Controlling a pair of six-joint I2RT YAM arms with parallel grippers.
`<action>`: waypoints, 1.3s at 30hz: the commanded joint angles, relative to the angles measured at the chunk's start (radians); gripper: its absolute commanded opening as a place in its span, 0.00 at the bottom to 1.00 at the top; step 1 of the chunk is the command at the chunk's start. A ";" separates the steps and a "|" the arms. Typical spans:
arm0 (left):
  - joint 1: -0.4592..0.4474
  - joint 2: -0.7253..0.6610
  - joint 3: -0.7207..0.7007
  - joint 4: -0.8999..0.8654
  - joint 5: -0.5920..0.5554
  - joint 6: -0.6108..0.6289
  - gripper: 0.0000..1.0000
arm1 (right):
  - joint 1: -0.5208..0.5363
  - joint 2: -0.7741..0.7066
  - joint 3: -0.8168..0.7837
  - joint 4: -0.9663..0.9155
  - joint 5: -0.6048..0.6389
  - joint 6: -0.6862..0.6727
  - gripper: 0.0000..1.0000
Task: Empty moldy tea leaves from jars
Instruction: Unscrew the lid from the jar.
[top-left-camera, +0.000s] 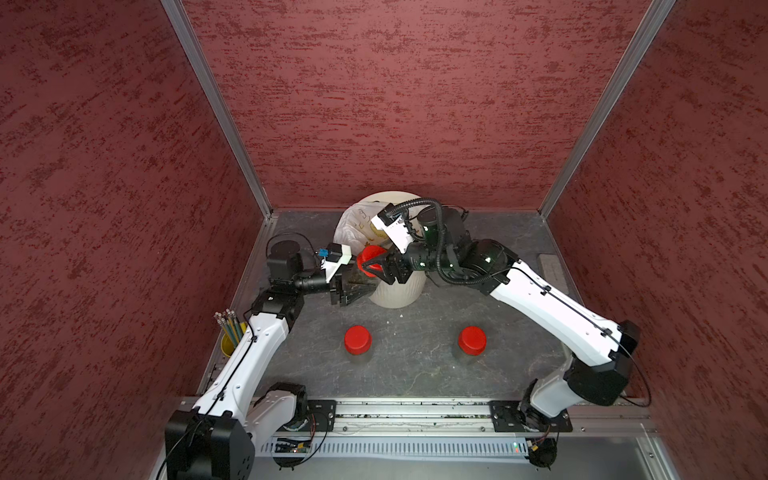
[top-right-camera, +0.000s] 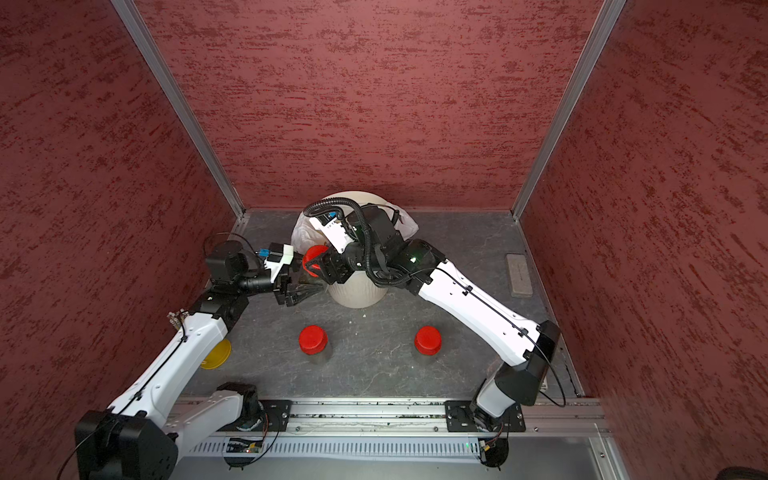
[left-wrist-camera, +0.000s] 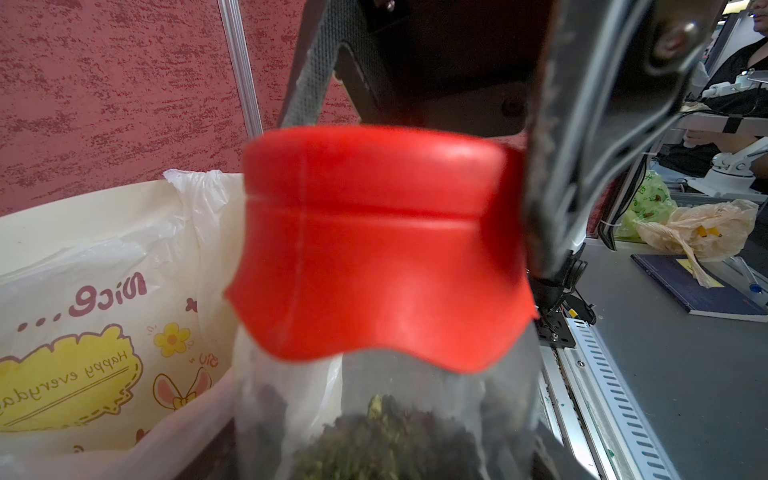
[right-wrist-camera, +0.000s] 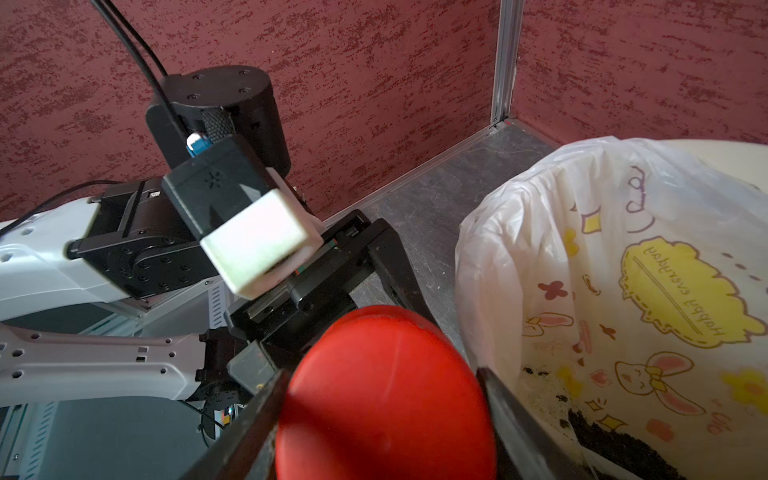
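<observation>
Left gripper (top-left-camera: 365, 289): clamped on held jar (left-wrist-camera: 374, 415), at front-left rim of bin (top-left-camera: 399, 295).
Held jar: tilted, lid (left-wrist-camera: 374, 249) end nearest bin; lid on, dark tea leaves (left-wrist-camera: 386, 440) inside.
Right gripper (top-left-camera: 366, 268): jaws astride lid, fingers (right-wrist-camera: 257, 415) against both sides; firm pinch or not, cannot tell.
Second jar (top-left-camera: 357, 345): upright, capped, front-left of bin.
Third jar (top-left-camera: 472, 343): upright, capped, front-right of bin.
Bag (right-wrist-camera: 582, 249): lining bin, dark crumbs within.
</observation>
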 joint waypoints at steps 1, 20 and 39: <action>0.004 -0.023 0.012 0.005 0.011 0.011 0.65 | 0.004 0.009 0.018 -0.005 -0.013 -0.031 0.60; 0.005 -0.028 0.011 -0.005 0.013 0.014 0.65 | -0.038 0.036 0.105 -0.060 -0.111 -0.302 0.38; 0.003 -0.021 0.011 -0.009 0.019 0.015 0.65 | -0.068 0.161 0.381 -0.345 -0.299 -0.701 0.36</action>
